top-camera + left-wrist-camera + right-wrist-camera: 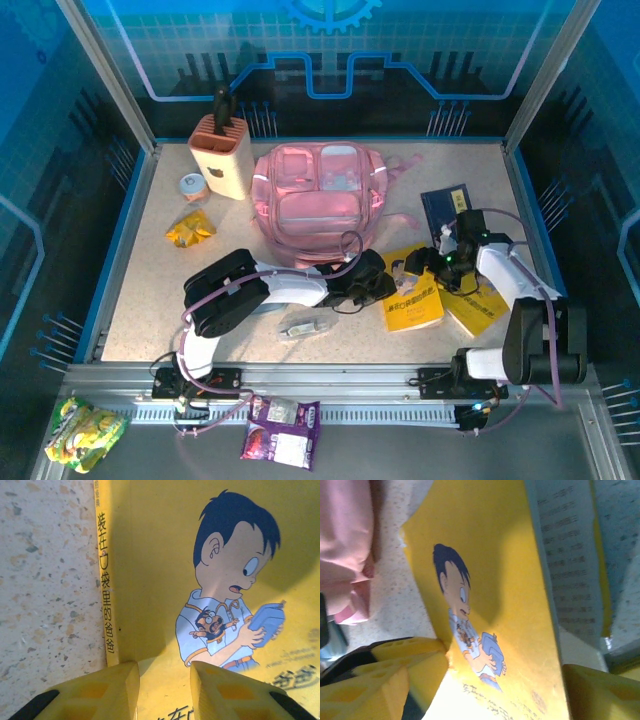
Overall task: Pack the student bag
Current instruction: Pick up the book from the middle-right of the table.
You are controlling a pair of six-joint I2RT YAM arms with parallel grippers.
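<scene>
Right fingers [380, 680] straddle yellow book [510, 580] (seemingly not clamped).

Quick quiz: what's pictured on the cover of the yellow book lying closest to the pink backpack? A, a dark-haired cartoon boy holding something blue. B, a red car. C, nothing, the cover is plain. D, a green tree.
A: the yellow book has a dark-haired cartoon boy on its cover, looking down at a blue object in his hands, which is clear in both wrist views.
</scene>
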